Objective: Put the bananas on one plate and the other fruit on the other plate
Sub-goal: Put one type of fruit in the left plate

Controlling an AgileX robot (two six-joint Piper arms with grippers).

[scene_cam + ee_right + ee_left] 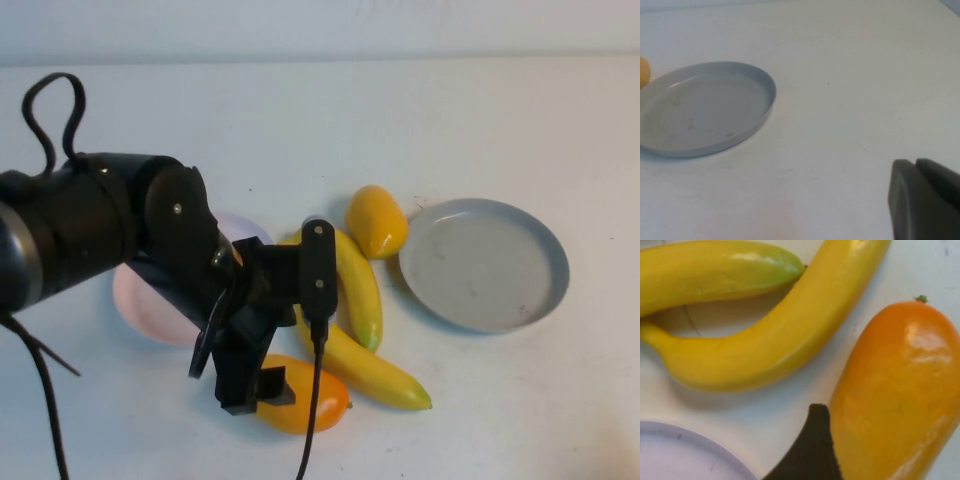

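Note:
My left gripper [262,388] is low over the near mango [300,398], which lies on the table; it is open, with one dark finger [811,450] against the mango's side [895,395] and the other finger out of view. Two bananas [357,285] [372,368] lie side by side between the plates and show in the left wrist view [765,347] [715,275]. The second mango [376,220] lies by the grey-blue plate [520,300], which holds nothing. The pink plate [140,305] is mostly hidden by my left arm. My right gripper [915,162] is shut and empty, off to the side of the grey-blue plate [760,112].
The white table [450,120] stretches bare behind the fruit and to the right of the grey-blue plate. My left arm's bulk and cable [312,420] cover the near left part. The pink plate's rim [715,440] lies close beside the left finger.

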